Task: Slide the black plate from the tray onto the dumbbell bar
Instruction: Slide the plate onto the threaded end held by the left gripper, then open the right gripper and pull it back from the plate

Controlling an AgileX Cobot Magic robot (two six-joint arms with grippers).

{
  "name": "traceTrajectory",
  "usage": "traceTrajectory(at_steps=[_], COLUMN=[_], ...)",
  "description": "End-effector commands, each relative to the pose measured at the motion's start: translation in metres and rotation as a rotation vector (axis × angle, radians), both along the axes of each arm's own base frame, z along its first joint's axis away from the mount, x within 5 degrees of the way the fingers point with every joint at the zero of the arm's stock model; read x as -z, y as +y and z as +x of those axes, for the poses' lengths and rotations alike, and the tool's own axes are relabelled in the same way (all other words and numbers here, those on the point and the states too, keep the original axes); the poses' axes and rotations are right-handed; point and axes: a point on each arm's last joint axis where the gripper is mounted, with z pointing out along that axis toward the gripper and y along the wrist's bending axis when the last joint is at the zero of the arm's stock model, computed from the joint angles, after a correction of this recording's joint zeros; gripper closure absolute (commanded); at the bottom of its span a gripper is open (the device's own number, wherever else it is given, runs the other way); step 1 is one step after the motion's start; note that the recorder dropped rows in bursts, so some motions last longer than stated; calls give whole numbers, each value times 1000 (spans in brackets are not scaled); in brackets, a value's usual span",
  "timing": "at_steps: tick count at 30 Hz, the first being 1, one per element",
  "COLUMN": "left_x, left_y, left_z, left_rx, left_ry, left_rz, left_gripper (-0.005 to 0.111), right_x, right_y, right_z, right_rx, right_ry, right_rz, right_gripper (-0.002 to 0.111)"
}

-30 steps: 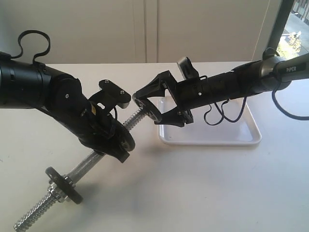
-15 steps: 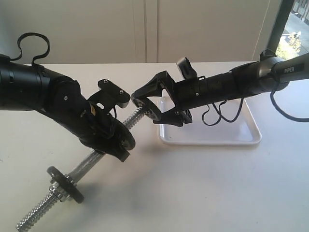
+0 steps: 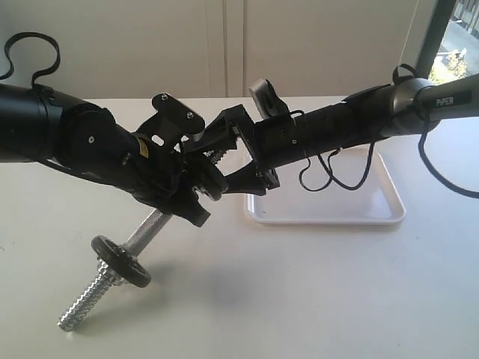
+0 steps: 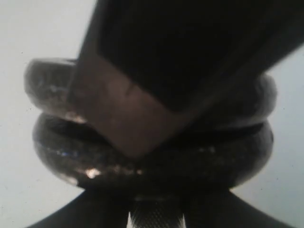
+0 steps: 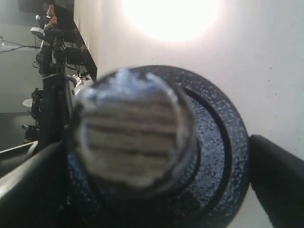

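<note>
Right wrist view: plate (image 5: 209,142) sits at frame centre with the threaded bar (image 5: 128,137) end through its hole. Right gripper (image 3: 209,164) is clamped on the plate's rim. Exterior view, centre: left gripper (image 3: 196,198) is clamped on the tilted bar's middle, left of the tray (image 3: 322,217).

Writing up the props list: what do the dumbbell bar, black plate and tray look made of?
The dumbbell bar: bright steel, probably chromed; shiny silver with cut threads. The black plate: likely cast iron, matte black, pebbled surface. The tray: looks like glossy white plastic, smooth, rounded rim.
</note>
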Motion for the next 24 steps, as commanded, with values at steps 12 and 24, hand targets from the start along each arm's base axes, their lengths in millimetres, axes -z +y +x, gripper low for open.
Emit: traceTrajectory(at_steps=[12, 24], left_x=[-42, -41], left_y=[-5, -5], left_z=[3, 2], left_rx=[9, 9], left_ry=[-172, -161], left_rz=[-126, -118], left_gripper=[107, 107], right_x=[-10, -8], right_y=[-1, -3], right_z=[-3, -4], right_rx=[-54, -88], right_ry=[-146, -213], right_rz=[37, 21], right_gripper=[88, 3])
